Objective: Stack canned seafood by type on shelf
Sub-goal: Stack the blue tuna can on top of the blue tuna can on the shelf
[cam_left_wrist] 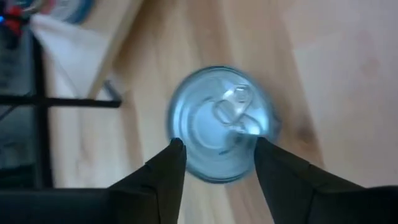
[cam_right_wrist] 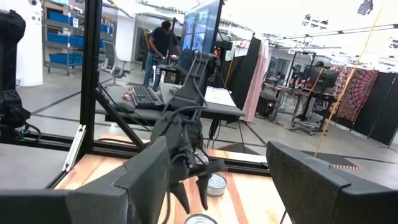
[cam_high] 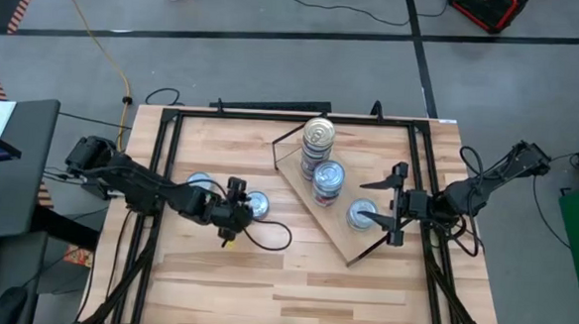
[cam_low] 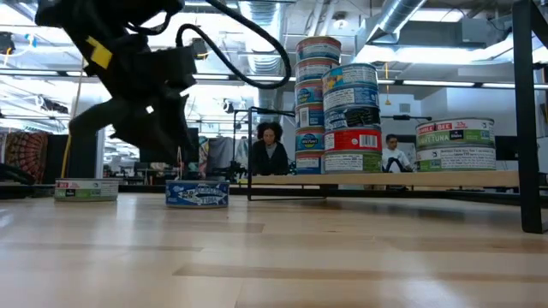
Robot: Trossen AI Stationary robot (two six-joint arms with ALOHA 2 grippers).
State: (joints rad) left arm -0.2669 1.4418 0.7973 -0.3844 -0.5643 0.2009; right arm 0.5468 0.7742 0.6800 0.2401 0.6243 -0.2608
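Observation:
A blue-labelled tin point(cam_left_wrist: 221, 124) with a silver pull-tab lid stands flat on the tabletop point(cam_high: 257, 205). My left gripper point(cam_left_wrist: 217, 155) hangs open just above and to the left of it point(cam_low: 175, 141), one finger on either side and clear of it. A pale tin point(cam_low: 86, 189) stands to its left, partly under my left arm point(cam_high: 199, 182). The shelf point(cam_high: 340, 234) lies slantwise at centre right and bears a tall stack point(cam_high: 318, 134), a lower stack point(cam_high: 328, 179) and a short stack of wider tins point(cam_low: 454, 144). My right gripper point(cam_high: 372, 203) waits open, high over the shelf's near right part.
A dark metal frame point(cam_high: 165, 175) runs along the table's left, far and right sides. A black cable loops in the air from my left arm, well above the table point(cam_high: 271, 235). Bare tabletop lies along the near edge point(cam_high: 283, 291). People show in the room beyond point(cam_low: 270, 150).

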